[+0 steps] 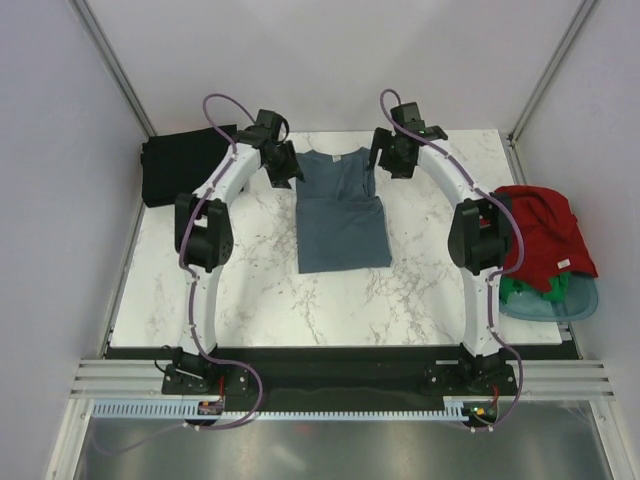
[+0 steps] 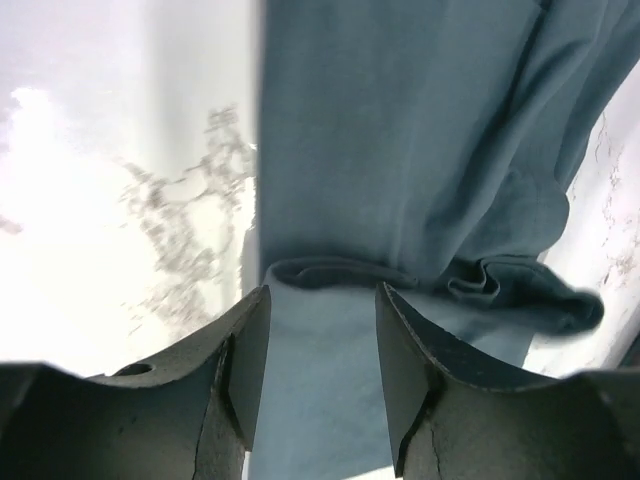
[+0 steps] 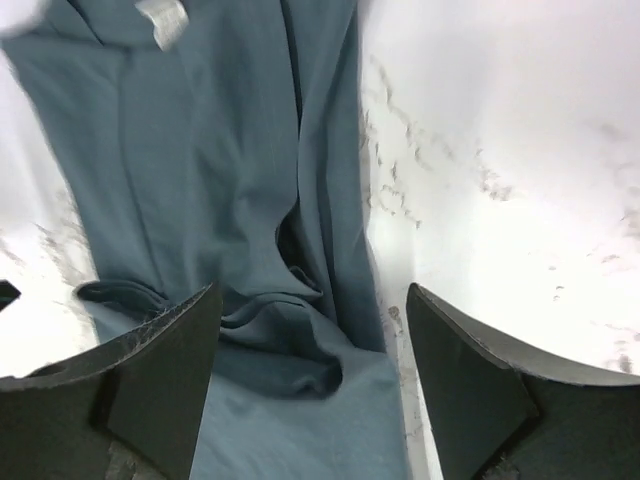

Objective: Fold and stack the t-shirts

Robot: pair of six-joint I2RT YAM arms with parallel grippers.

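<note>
The slate blue-grey t-shirt point(image 1: 341, 212) lies flat mid-table with its sides folded in, neckline at the far end. My left gripper point(image 1: 283, 170) hovers open over its far left corner; in the left wrist view point(image 2: 322, 300) cloth shows between the spread fingers. My right gripper point(image 1: 393, 160) hovers open over the far right corner; the right wrist view point(image 3: 312, 300) shows the shirt's folded edge point(image 3: 300, 330) below it. A folded black t-shirt point(image 1: 182, 165) lies at the far left. The red t-shirt point(image 1: 541, 232) is heaped over the green one point(image 1: 530, 290) at the right.
A pale blue plastic tub point(image 1: 572, 300) holds the red and green shirts at the table's right edge. The white marble tabletop point(image 1: 250, 290) ends in a black strip near the arm bases. White walls close in the back and sides.
</note>
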